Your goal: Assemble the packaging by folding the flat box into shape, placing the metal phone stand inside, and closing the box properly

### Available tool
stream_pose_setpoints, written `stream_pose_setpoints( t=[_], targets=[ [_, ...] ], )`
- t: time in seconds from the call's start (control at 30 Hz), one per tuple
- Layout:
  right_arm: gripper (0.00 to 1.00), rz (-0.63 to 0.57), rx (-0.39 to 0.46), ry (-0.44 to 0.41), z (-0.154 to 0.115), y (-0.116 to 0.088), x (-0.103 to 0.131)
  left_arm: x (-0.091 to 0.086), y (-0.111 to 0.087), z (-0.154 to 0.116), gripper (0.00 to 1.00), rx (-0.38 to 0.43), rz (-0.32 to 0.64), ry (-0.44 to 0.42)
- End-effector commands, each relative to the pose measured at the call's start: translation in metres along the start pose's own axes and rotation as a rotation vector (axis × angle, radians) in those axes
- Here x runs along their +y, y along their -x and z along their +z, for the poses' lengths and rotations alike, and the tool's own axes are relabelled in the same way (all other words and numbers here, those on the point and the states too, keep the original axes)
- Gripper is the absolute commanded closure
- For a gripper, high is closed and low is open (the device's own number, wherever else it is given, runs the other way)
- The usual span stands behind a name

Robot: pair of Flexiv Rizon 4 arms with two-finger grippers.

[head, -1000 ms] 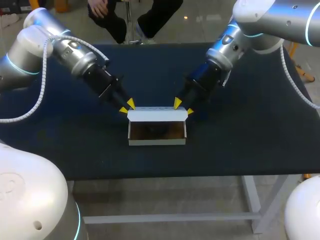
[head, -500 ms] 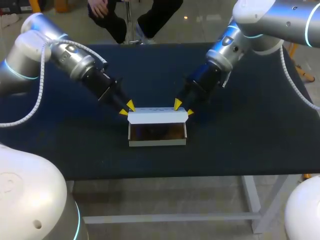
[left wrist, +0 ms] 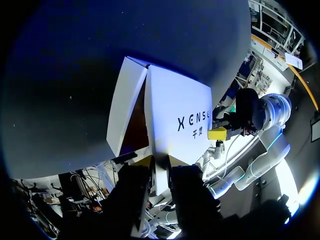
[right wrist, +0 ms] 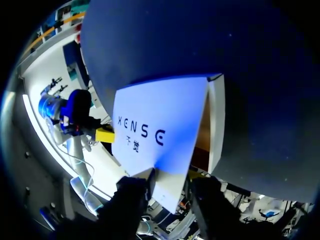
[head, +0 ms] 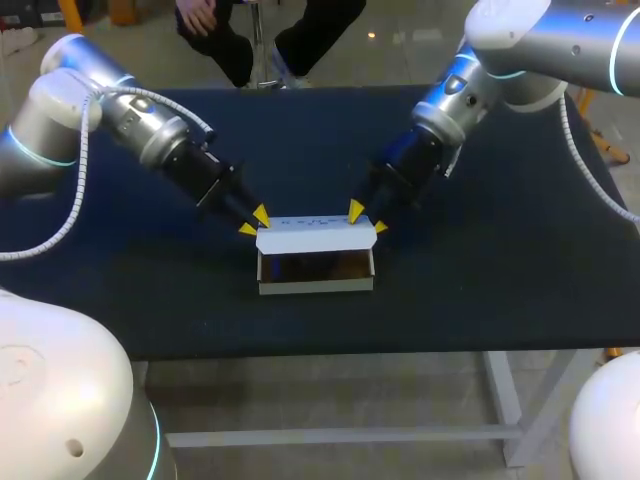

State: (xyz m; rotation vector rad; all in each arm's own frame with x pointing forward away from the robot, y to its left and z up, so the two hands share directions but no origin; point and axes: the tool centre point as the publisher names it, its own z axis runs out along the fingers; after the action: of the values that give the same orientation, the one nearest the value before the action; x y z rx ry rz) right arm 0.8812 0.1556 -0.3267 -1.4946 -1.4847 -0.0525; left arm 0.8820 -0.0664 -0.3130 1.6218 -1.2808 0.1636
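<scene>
A white box [head: 316,283] stands in the middle of the dark table [head: 500,260], its brown inside partly in shadow. Its printed lid [head: 315,236] leans forward over the opening from the back edge. My left gripper [head: 254,221] is shut on the lid's left end. My right gripper [head: 366,217] is part open at the right end. In the left wrist view the lid [left wrist: 180,115] runs ahead from between my left gripper [left wrist: 160,167], with the other arm's yellow tip [left wrist: 217,133] at the far end. The right wrist view mirrors this: lid [right wrist: 160,125], right gripper [right wrist: 170,177]. I cannot make out the phone stand inside.
The table [head: 150,300] around the box carries nothing else. Its front edge lies a short way in front of the box.
The lid has tipped a little further forward over the box. Both grippers have followed it slightly toward the front.
</scene>
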Motion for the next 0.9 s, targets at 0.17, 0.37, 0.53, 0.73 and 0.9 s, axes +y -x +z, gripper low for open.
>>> stream_pose_setpoints(
  t=[0.17,0.37,0.53,0.73,0.9],
  targets=[
    [0.60,-0.002,0.002,-0.011,0.005,-0.001,0.005,0.001,0.001,0.010,0.82,0.004,0.003,-0.006],
    [0.60,-0.003,0.002,-0.011,0.006,0.001,0.005,0.002,0.004,0.012,0.80,0.002,0.006,-0.012],
    [0.59,-0.003,0.000,-0.009,0.007,0.003,0.004,0.003,0.008,0.014,0.78,0.005,0.012,-0.012],
    [0.59,-0.004,0.001,-0.007,0.009,0.005,0.005,0.002,0.012,0.015,0.77,0.005,0.011,-0.010],
    [0.60,-0.004,0.002,-0.006,0.009,0.007,0.006,0.002,0.013,0.016,0.77,0.004,0.015,-0.010]
  ],
)
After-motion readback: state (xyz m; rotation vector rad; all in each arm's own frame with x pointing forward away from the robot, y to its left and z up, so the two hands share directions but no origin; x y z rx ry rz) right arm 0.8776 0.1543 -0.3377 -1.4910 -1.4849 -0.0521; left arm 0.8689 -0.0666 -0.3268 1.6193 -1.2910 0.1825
